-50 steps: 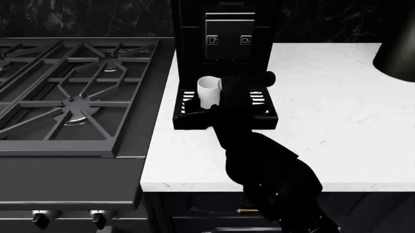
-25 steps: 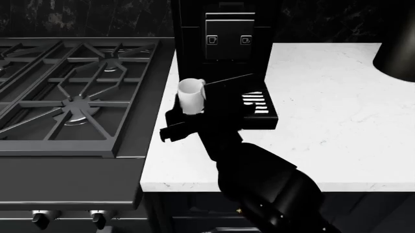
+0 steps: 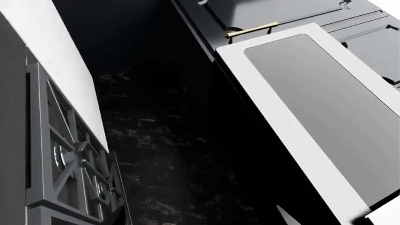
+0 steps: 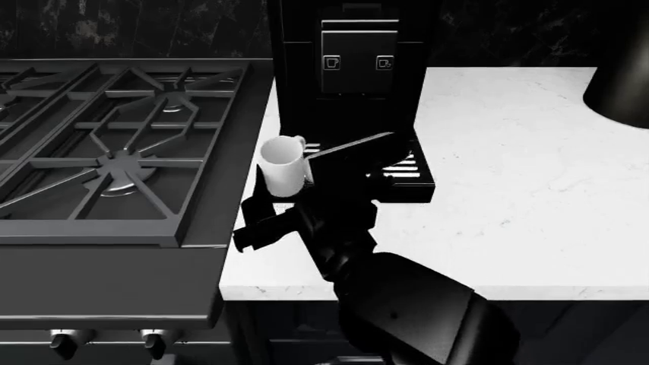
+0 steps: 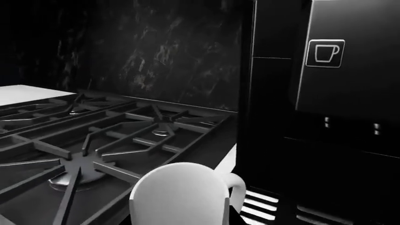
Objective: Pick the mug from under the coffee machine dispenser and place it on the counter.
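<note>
We see our right pincer (image 4: 287, 190) holding the mug (image 4: 285, 163). The mug is white and stands upright. It is out in front of the coffee machine dispenser (image 4: 350, 57), to the left of its drip tray (image 4: 411, 169). The mug is up over the left edge of the table (image 4: 507, 175), just beside the stove (image 4: 112, 144). We cannot tell if the mug touches the table, because our black arm hides what is under it.

Our right arm is big and black. It comes up from the near side and covers part of the drip tray.

In the right wrist view the mug (image 5: 181, 194) is very close, with its little handle turned toward the coffee machine dispenser (image 5: 319, 108). A white cup sign (image 5: 325, 53) shows on the machine's front. The stove (image 5: 93, 140) grates lie behind the mug.

A round black thing (image 4: 621, 68) sits at the far right of the table.

The left wrist view shows the stove (image 3: 69, 173), a dark wall and a white door (image 3: 300, 122). The tips of our left pincer show at its bottom edge.
</note>
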